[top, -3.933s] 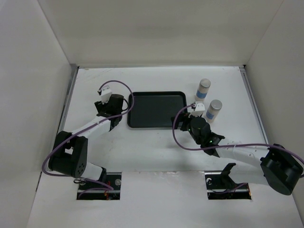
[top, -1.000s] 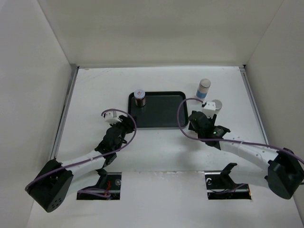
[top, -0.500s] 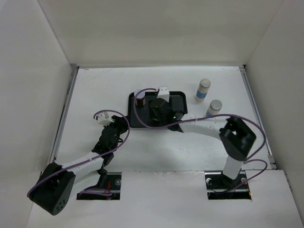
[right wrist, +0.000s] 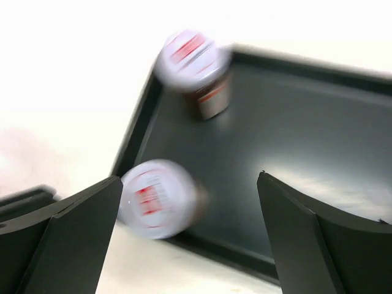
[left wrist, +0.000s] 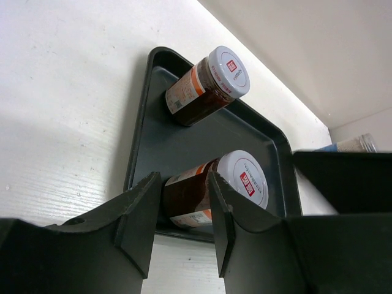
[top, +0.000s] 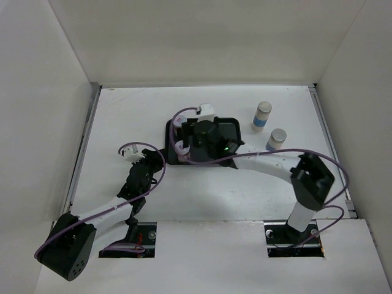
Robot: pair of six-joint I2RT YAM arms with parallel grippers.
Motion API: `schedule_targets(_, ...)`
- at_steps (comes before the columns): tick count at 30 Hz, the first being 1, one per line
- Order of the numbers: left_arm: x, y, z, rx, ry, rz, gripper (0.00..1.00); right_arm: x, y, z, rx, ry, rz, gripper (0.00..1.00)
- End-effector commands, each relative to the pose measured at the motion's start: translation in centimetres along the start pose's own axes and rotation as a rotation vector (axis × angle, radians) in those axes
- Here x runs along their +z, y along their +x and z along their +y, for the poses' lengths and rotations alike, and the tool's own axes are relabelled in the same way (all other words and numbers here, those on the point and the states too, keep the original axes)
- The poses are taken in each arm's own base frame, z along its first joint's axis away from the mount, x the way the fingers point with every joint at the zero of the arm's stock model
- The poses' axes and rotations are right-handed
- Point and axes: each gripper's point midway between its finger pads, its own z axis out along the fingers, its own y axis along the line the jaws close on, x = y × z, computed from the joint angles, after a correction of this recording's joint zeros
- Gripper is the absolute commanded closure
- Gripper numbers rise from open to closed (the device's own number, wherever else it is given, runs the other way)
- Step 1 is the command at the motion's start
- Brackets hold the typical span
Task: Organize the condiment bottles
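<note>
Two short dark-brown bottles with red-marked white lids stand in the black tray (top: 234, 124): one in its far-left corner (top: 178, 122), one in its near-left corner (top: 182, 149). The left wrist view shows them as the far bottle (left wrist: 208, 82) and the near bottle (left wrist: 215, 188); the blurred right wrist view as the far bottle (right wrist: 195, 63) and the near bottle (right wrist: 157, 197). Two taller pale bottles (top: 263, 115) (top: 277, 139) stand right of the tray. My right gripper (top: 188, 139) (right wrist: 190, 236) hangs wide open and empty over the tray's left part. My left gripper (top: 152, 158) (left wrist: 184, 214) is open, just short of the near bottle.
White walls close in the table on three sides. My right arm lies across the tray and the table in front of it (top: 263, 164). Part of it fills the right of the left wrist view (left wrist: 343, 177), with a pale bottle (left wrist: 352, 144) behind.
A second dark bottle now stands uncovered in the tray's near-left corner. My right wrist has shifted a good way left and back over the tray. My left gripper has also moved clearly.
</note>
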Motion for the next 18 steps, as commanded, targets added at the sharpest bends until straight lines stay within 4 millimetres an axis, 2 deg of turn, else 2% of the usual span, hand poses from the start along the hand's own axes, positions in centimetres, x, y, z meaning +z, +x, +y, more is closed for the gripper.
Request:
schedule_targets(1,0.0,-0.5,-0.8,-0.022,0.029,-0.015,0.64,-2.5,-8.9,-8.2,0.111,0.124,-0.203,0.01)
schedule_targets(4,0.1,-0.2,-0.7,-0.023,0.025,-0.007,0.64,-3.2,-10.8,-16.6,0.117,0.284,-0.235,0.00)
schedule_targets(6,0.1,-0.2,-1.0,-0.023,0.035,-0.006,0.64,-3.5,-11.3,-21.7,0.114,0.404,-0.222,0.00)
schedule_targets(10,0.2,0.0,-0.7,-0.023,0.026,-0.002,0.64,-3.6,-11.6,-28.9,0.095,0.592,-0.195,0.00)
schedule_targets(13,0.2,-0.1,-0.9,-0.020,0.030,-0.002,0.64,-2.3,-10.5,-32.2,0.088,0.650,-0.130,0.00)
schedule_targets(18,0.3,0.3,-0.8,-0.019,0.026,0.008,0.63,0.4,-9.5,-33.4,0.094,0.619,-0.051,0.00)
